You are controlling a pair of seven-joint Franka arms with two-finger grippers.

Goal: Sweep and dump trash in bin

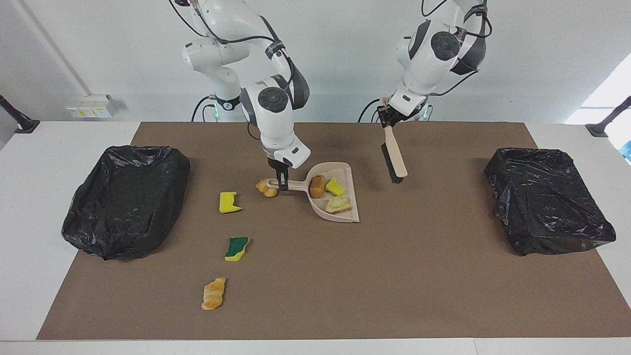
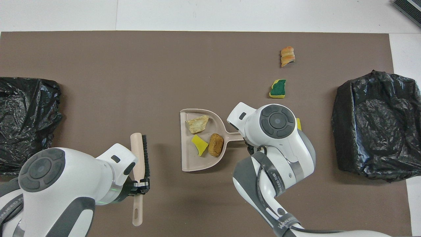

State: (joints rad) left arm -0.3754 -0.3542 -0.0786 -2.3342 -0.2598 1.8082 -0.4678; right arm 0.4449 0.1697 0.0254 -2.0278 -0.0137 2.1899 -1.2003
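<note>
My right gripper point(image 1: 282, 183) is part open around the handle of the beige dustpan point(image 1: 348, 215), low over the mat's middle. In the overhead view its wrist hides the fingers, and only the dustpan point(image 2: 194, 163) and its load show. Three pieces of trash lie in the pan: a brown bread chunk point(image 1: 318, 186), a yellow sponge bit point(image 1: 335, 187) and a pale bread piece point(image 1: 339, 203). My left gripper point(image 1: 387, 116) is shut on the beige brush point(image 1: 393, 158), which hangs above the mat beside the pan. A croissant piece point(image 1: 266, 188) lies against the handle's end.
Loose on the mat toward the right arm's end lie a yellow sponge point(image 1: 229, 202), a green-topped sponge point(image 1: 237, 248) and a croissant point(image 1: 213, 293). Black bag-lined bins stand at both ends of the mat, one point(image 1: 125, 199) at the right arm's end and one point(image 1: 547, 199) at the left arm's.
</note>
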